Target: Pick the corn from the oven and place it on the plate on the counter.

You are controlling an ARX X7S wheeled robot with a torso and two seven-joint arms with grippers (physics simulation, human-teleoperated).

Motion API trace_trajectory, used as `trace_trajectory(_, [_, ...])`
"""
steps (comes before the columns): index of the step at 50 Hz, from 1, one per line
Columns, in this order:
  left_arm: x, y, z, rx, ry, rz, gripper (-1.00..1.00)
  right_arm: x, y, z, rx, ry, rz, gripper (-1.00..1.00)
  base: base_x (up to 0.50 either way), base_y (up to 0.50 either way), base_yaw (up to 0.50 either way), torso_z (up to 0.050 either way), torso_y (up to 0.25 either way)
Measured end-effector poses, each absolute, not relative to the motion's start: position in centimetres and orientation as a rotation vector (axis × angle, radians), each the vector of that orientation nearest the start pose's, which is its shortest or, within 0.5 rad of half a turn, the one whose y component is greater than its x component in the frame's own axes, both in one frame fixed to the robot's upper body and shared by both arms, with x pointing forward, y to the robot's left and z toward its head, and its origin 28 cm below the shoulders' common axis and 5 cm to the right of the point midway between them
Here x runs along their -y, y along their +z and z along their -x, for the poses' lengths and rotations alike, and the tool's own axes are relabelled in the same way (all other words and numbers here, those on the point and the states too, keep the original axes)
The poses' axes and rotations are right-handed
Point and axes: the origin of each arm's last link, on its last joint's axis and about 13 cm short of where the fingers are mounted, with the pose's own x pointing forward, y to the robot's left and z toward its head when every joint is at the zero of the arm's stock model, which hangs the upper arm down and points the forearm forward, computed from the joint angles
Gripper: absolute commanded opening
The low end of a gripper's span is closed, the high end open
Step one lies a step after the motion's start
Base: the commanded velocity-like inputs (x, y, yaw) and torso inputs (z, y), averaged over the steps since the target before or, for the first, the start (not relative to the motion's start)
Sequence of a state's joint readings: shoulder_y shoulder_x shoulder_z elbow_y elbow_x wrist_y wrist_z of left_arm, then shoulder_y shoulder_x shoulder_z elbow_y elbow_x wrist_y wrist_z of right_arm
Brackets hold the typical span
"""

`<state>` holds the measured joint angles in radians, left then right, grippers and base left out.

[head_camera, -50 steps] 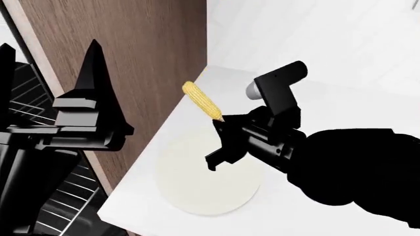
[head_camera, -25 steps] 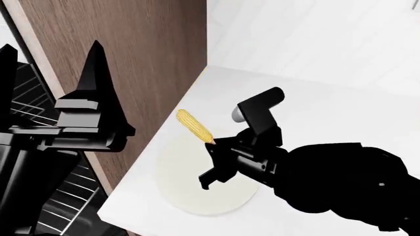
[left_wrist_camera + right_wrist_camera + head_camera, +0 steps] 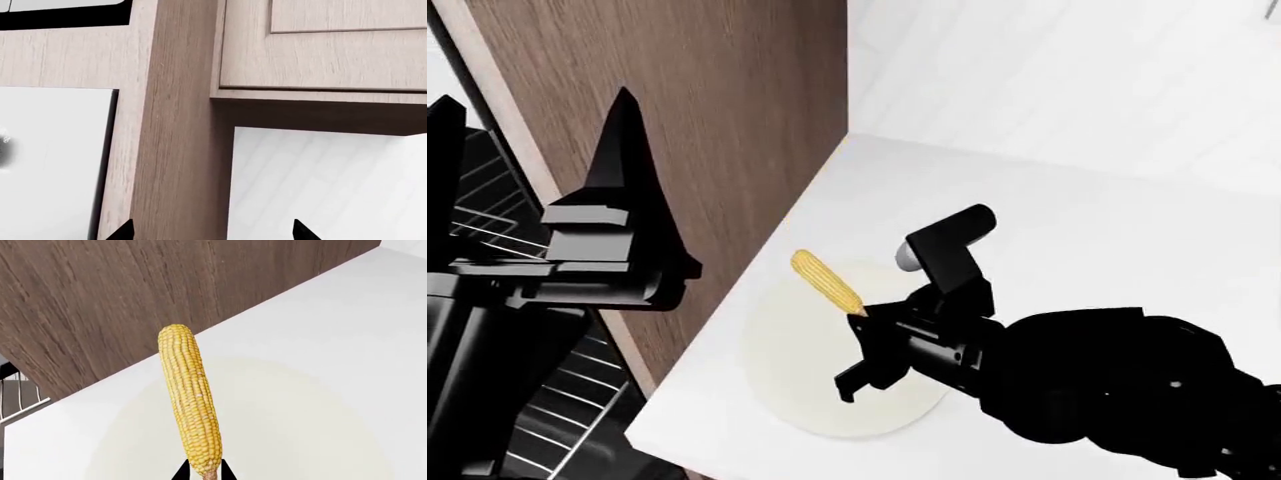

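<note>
The yellow corn [image 3: 826, 281] sticks out up and to the left from my right gripper [image 3: 865, 316], which is shut on its stem end. In the right wrist view the corn [image 3: 190, 400] stands between the two black fingertips of that gripper [image 3: 203, 474], over the cream plate [image 3: 300, 430]. The plate [image 3: 801, 385] lies on the white counter [image 3: 1094, 230] beside the wood panel, and the cob hangs over its far left part. My left gripper [image 3: 534, 110] is open in front of the oven [image 3: 561, 410] with nothing between its fingers. The left wrist view shows that gripper [image 3: 213, 232] facing cabinetry.
A tall brown wood panel [image 3: 721, 130] rises at the counter's left edge, close to the plate. Silver wire oven racks [image 3: 481, 190] show behind the left arm. White wall [image 3: 1068, 70] backs the counter. A pale wood cabinet door shows at the upper right of the left wrist view.
My right gripper has come down and nearer with the corn, from above the plate's far edge to low over the plate. The left arm has barely moved.
</note>
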<state>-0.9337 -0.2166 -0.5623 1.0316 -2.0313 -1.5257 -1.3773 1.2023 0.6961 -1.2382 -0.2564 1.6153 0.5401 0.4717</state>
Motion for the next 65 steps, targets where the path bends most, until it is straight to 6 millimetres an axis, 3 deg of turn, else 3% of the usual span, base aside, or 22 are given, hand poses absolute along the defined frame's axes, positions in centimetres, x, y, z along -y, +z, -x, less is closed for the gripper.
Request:
trace_trajectory(58, [-20.5, 27.0, -14.1, 0.483, -0.100, 0.113, 1.00, 7.8, 18.4, -25.9, -0.545, 0.682, 0.086, -1.00, 0.00, 0.00, 0.00, 0.000, 0.000])
trace_trajectory(59, [-20.5, 27.0, -14.1, 0.484, -0.100, 0.112, 1.00, 7.8, 18.4, -25.9, -0.545, 0.682, 0.086, 1.00, 0.00, 0.00, 0.00, 0.000, 0.000])
trace_trajectory(65, [-20.5, 27.0, -14.1, 0.484, -0.102, 0.111, 1.00, 7.8, 18.7, -26.0, -0.541, 0.678, 0.089, 1.00, 0.00, 0.00, 0.00, 0.000, 0.000])
